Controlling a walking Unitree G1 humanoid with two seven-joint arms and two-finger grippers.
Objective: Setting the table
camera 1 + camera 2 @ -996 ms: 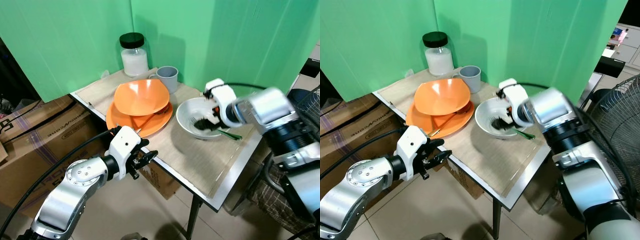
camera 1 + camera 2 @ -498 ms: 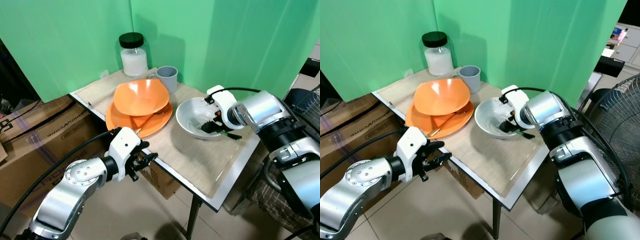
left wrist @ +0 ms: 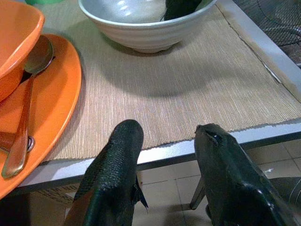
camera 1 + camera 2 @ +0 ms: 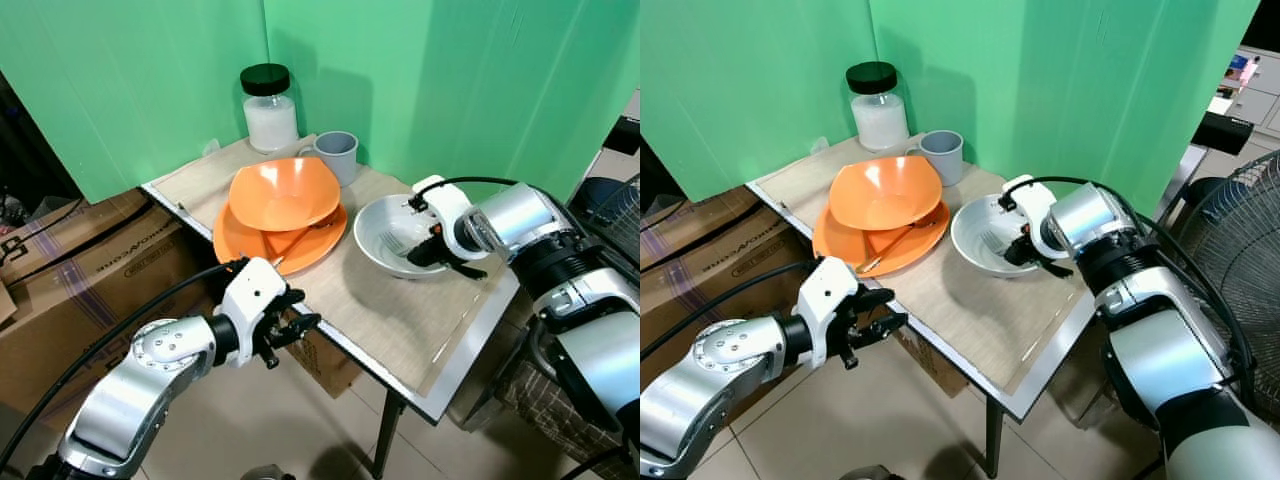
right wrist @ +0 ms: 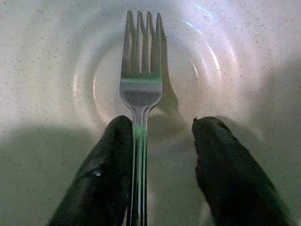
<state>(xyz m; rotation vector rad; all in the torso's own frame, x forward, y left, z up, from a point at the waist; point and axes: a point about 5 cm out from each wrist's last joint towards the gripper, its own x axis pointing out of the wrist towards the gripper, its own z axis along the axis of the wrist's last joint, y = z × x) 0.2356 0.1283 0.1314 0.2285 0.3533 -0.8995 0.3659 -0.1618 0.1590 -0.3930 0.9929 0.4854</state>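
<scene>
Fork [image 5: 141, 89] lies in the bowl [image 4: 372, 250], right gripper [image 5: 160, 141] spread around its handle (not yet pinched). Left gripper [image 3: 164, 141] hovers spread at the table [image 3: 188, 94] edge; dishes look unsorted.

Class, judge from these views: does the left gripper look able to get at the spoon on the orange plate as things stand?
Probably yes. The left gripper is open at the table edge, and the spoon lies on the orange plate close by, its handle end exposed, though its bowl is tucked by the orange bowl.
</scene>
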